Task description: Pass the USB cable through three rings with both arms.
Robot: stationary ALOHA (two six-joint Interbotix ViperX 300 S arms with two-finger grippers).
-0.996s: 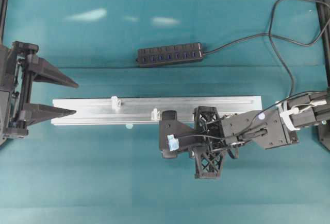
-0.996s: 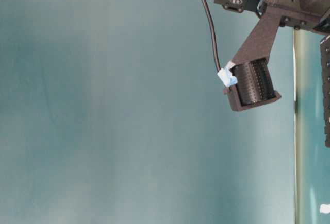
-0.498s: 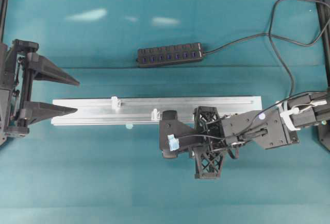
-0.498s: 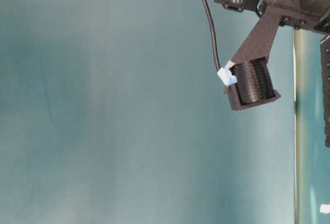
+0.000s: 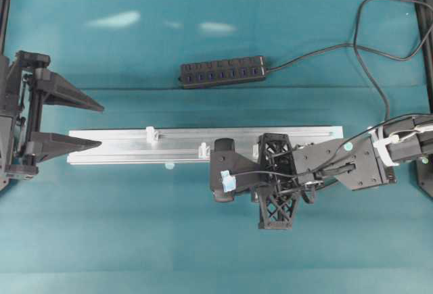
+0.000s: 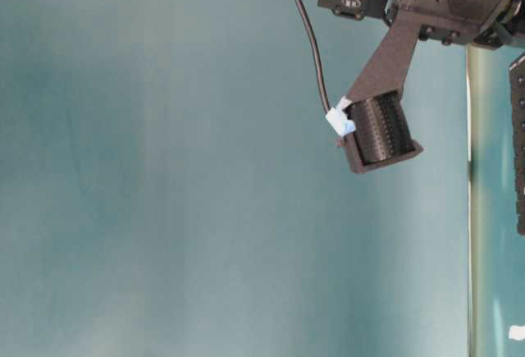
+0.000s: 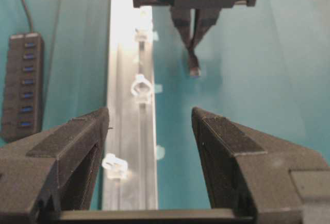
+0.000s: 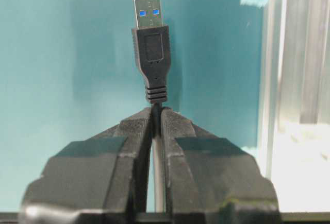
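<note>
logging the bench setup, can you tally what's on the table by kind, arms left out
whitish translucent plastic rings upright on the rail: 3
long silver aluminium rail: 1
black bar-shaped multi-port hub with blue sockets: 1
thin black USB cable with plug: 1
total: 6

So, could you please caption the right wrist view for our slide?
Right claw shut on the thin black USB cable, plug pointing forward beside the long silver aluminium rail.
</note>
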